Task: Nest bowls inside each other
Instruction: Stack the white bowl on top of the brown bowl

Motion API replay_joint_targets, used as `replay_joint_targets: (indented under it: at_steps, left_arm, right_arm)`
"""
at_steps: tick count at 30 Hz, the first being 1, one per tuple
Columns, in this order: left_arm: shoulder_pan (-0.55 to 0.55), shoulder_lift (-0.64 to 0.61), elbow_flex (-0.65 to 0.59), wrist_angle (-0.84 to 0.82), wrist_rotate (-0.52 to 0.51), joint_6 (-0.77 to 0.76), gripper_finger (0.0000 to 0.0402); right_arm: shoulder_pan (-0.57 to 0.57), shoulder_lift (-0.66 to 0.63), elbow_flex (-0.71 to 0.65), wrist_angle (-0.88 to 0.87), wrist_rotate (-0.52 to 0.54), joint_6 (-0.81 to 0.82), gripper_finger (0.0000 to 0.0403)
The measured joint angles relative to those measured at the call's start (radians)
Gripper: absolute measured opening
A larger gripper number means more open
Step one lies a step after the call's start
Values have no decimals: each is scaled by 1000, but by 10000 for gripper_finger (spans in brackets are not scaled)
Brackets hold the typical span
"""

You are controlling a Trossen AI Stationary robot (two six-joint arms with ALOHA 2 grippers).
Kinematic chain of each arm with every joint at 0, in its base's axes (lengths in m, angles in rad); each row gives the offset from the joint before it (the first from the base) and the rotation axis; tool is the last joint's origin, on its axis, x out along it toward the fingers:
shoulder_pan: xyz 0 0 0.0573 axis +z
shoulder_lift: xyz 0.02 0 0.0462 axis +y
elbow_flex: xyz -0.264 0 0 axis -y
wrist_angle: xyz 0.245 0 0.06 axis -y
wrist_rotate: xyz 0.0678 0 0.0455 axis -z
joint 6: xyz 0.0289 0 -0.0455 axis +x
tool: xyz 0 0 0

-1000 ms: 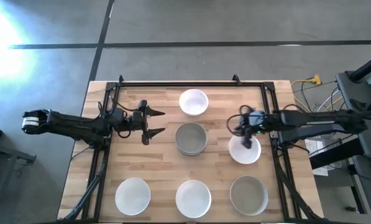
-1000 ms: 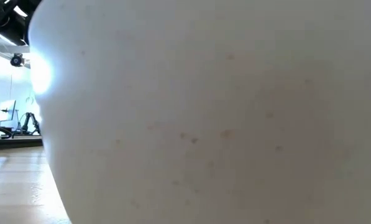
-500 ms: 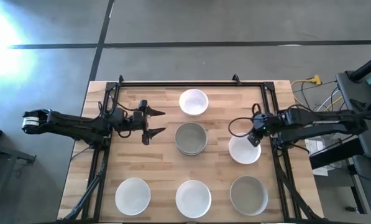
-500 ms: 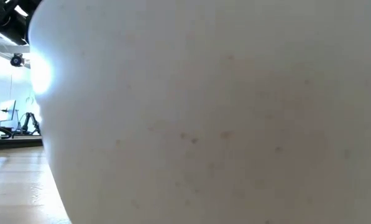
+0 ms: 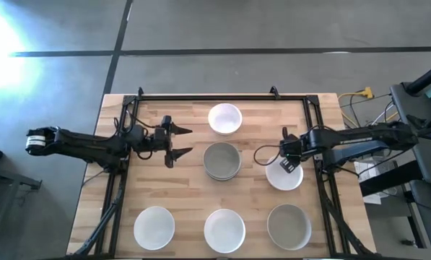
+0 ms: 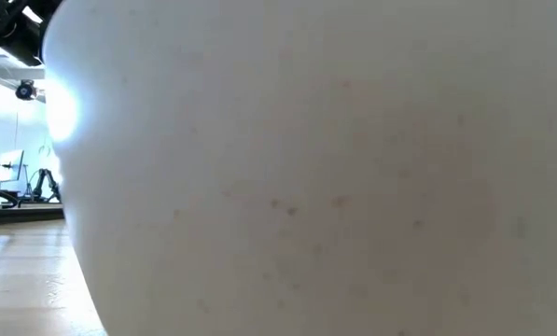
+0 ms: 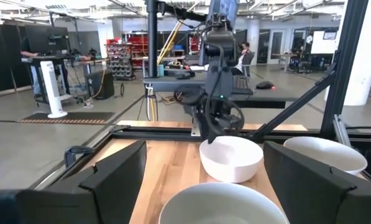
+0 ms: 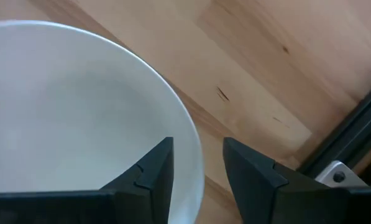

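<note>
Six bowls or stacks show in the high view. A white bowl [image 5: 224, 118] stands at the far middle and a grey stack [image 5: 221, 160] at the centre. Along the near edge stand two white bowls [image 5: 154, 226] [image 5: 224, 230] and a grey bowl [image 5: 288, 225]. My right gripper [image 5: 287, 165] points down, open, over the rim of the white bowl at the right [image 5: 284, 177]. In the right wrist view its fingers [image 8: 154, 168] straddle that rim [image 8: 194, 155], one inside and one outside, with gaps on both sides. My left gripper [image 5: 177, 141] waits open, left of the grey stack.
A black metal frame [image 5: 222, 96] runs along the table's far edge and down both sides. The low view is filled by the wall of a white bowl [image 6: 306, 168] close to the camera. Bare wood [image 5: 179, 188] lies between the rows of bowls.
My right gripper has tipped over to point down, rolled at the wrist, and sunk toward the rim of the white bowl at the right. The bowl has stayed in place.
</note>
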Motion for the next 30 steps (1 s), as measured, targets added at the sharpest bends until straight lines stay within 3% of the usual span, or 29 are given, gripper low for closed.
replay_joint_targets:
  at_steps: [8,12,16,21,30]
  left_arm:
    - [0,0,1,0,16,-1,306]
    - [0,1,2,0,17,-3,306]
    - [0,0,2,-1,18,-3,306]
    - [0,1,3,0,20,-25,306]
    - [0,-1,3,0,20,-25,306]
  right_arm:
    - [0,79,0,17,-48,-60,125]
    - [0,82,0,67,-103,-105,87]
    - [8,82,0,91,-127,-140,23]
    - [24,71,4,95,-130,-142,11]
    - [66,11,183,176,19,-225,9]
